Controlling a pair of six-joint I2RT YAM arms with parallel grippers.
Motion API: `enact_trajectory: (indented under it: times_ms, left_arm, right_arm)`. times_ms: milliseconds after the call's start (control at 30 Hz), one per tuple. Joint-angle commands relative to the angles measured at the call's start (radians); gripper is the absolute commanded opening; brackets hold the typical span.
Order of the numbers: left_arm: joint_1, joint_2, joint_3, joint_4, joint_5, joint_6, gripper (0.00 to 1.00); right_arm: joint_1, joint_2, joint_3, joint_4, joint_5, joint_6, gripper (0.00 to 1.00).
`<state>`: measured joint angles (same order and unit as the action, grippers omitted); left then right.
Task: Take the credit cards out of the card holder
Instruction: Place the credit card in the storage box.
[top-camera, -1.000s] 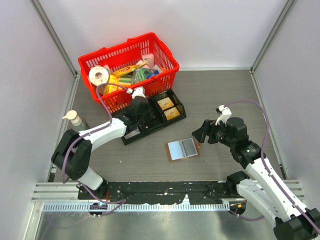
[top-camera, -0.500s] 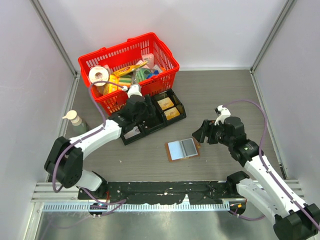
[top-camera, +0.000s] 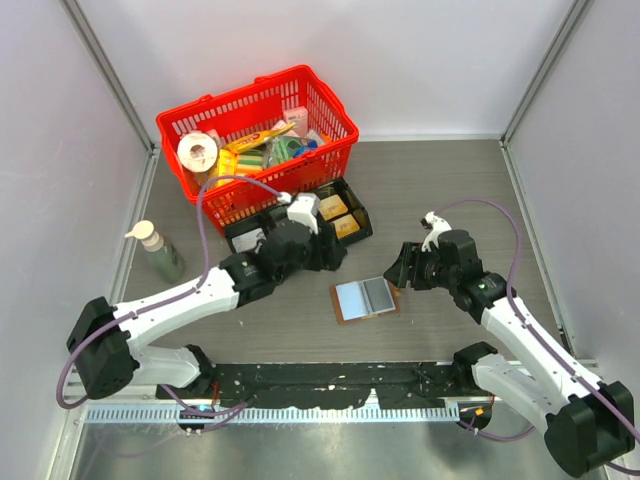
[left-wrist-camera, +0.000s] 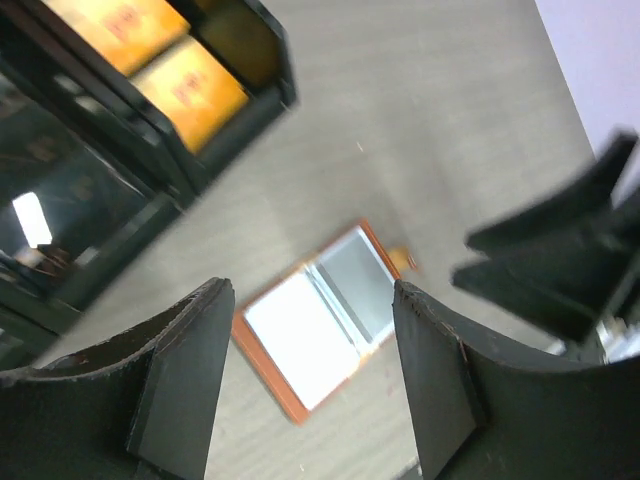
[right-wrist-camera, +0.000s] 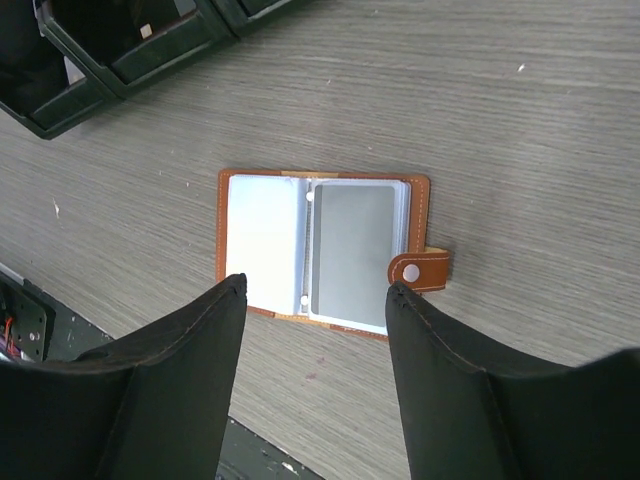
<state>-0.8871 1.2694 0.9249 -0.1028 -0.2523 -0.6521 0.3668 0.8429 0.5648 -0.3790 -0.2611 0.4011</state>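
The card holder (top-camera: 365, 297) lies open and flat on the table, brown with tan edges, its snap tab (right-wrist-camera: 418, 270) to one side. A grey credit card (right-wrist-camera: 355, 250) fills one half, and the other half (right-wrist-camera: 262, 240) shows a pale face. My left gripper (top-camera: 333, 255) hovers open just left of and behind the holder, which shows between its fingers (left-wrist-camera: 190, 370) in the left wrist view. My right gripper (top-camera: 405, 268) is open at the holder's right edge, above the card holder (right-wrist-camera: 320, 255), touching nothing.
A black divided tray (top-camera: 243, 240) with orange blocks (left-wrist-camera: 190, 85) sits behind the left gripper, partly under that arm. A red basket (top-camera: 258, 135) of goods stands at the back left. A pump bottle (top-camera: 158, 252) is by the left wall.
My left arm has swung away from the black tray toward the card holder, and its gripper has opened. The right gripper edged slightly lower and its jaws narrowed a little.
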Motion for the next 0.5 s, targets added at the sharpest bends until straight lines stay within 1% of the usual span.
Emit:
enact_trajectory:
  times_ms: [0, 133, 200, 333, 467]
  left_arm:
    - [-0.102, 0.008, -0.035, -0.009, 0.018, -0.037, 0.67]
    - [-0.145, 0.073, -0.075, 0.046, 0.038, -0.079, 0.62]
    - [-0.154, 0.116, -0.075, 0.064, 0.047, -0.09, 0.59]
    - [-0.174, 0.185, -0.074, 0.097, 0.053, -0.119, 0.55]
    - [-0.182, 0.263, -0.058, 0.126, 0.068, -0.13, 0.53]
  right_arm:
    - [0.02, 0.025, 0.058, 0.014, -0.015, 0.018, 0.61]
    - [0.05, 0.065, 0.073, 0.012, 0.008, 0.021, 0.58]
    - [0.089, 0.091, 0.087, 0.011, 0.025, 0.022, 0.57]
    - [0.167, 0.146, 0.119, -0.004, 0.118, 0.03, 0.56]
    - [0.218, 0.209, 0.129, -0.005, 0.166, 0.041, 0.56]
